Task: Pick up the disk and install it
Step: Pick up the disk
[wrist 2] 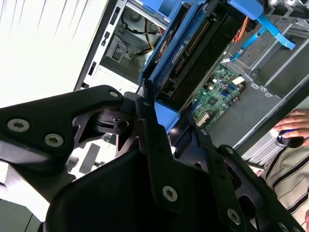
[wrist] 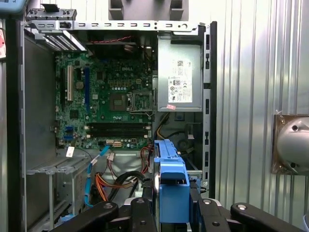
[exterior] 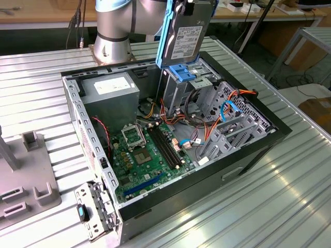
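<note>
The gripper (wrist: 171, 209) has its jaws clamped on the disk (exterior: 185, 37), one on each flank of its blue frame, so I'd call the pick-up done. The disk hangs directly beneath the jaws, clear of everything, standing on end. Its long axis runs up and down with a slight lean, the free short end points downward, and the labelled face is turned outward, away from the arm. Just under that free end sits the drive cage (exterior: 178, 92) with its blue tabs. As far as I can tell the disk is not yet seated in it, so the installing is what's left. Farther below lie the green motherboard (exterior: 145, 155) and the grey power box (exterior: 111, 95), all inside the open computer case (exterior: 207, 192)
</note>
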Available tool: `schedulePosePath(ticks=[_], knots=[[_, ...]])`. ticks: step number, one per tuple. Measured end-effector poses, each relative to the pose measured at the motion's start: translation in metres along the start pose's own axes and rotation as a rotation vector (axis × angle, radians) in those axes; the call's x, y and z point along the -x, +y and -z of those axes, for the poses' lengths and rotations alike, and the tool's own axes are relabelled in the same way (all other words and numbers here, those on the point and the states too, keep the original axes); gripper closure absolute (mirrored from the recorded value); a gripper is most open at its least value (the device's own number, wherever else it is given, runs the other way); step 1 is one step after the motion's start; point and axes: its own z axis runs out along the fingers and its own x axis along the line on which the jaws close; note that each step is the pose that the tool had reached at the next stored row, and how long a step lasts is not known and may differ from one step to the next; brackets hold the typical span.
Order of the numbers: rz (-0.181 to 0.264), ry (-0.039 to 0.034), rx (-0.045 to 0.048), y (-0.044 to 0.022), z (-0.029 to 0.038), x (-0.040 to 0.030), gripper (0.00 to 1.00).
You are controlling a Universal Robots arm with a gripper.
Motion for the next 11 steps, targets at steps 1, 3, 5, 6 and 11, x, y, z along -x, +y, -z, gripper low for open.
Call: schedulePosePath(ticks=[1, 3, 5, 6, 11], knots=[[0.000, 0.0000, 0.0000, -0.0031, 0.0000, 0.0000, 0.63], [0.000, -0.0001, -0.0001, -0.0046, 0.0000, -0.0001, 0.63], [0.000, -0.0001, 0.0000, -0.0051, 0.0000, -0.0001, 0.63], [0.000, -0.0001, 0.0000, -0.0053, 0.0000, -0.0001, 0.63], [0.000, -0.0001, 0.0000, -0.0066, 0.0000, -0.0001, 0.63]])
